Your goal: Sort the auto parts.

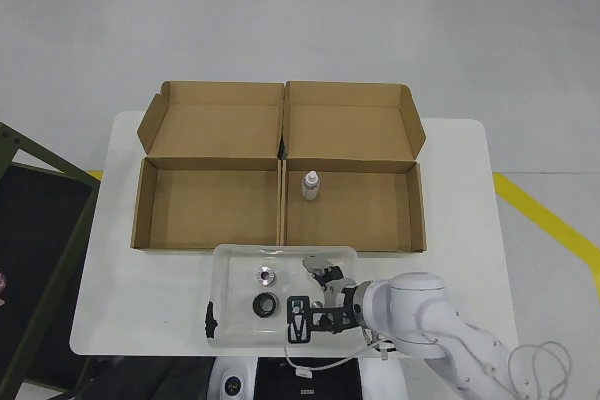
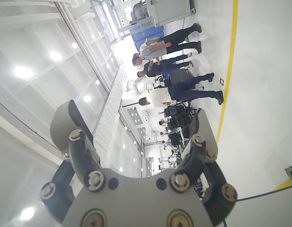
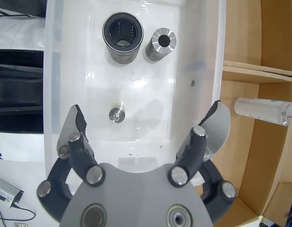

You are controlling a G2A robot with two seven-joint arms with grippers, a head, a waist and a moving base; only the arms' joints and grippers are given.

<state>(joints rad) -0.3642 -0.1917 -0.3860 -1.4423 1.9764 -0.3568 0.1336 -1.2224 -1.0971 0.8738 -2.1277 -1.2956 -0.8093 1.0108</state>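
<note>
— How much room was there round the bin [image 1: 220, 262]?

— Not much. It sat at the near edge of the desk [image 1: 460, 200], its far wall just beside the front walls of two open cardboard boxes. The right tool [image 3: 146, 109] hung over its right end with the jaws spread wide and gripping nothing. One fingertip was over the bin wall on the box side, the other close to the opposite wall, so the spread took nearly the bin's whole width.

— And the parts?

— All three were in the bin. A small metal piece [image 3: 116, 115] stood between the open fingers, nearer the one away from the boxes. A stretch of bin floor lay beyond it, then a black sleeve [image 3: 122, 41] and a silver cylinder [image 3: 160, 44], upright and just beside each other, well apart from either long wall.

— What did the top view add?

— The layout: the left-hand box [image 1: 208, 208] and right-hand box [image 1: 355, 210] side by side with lids folded back, and a bottle [image 1: 310, 185] standing in the right-hand box. The right wrist view gave the bores of the sleeve and cylinder.

— The left tool [image 2: 135, 109]?

— Open as well, nothing between its fingers, facing a hall with a yellow floor line [image 2: 230, 55].
</note>
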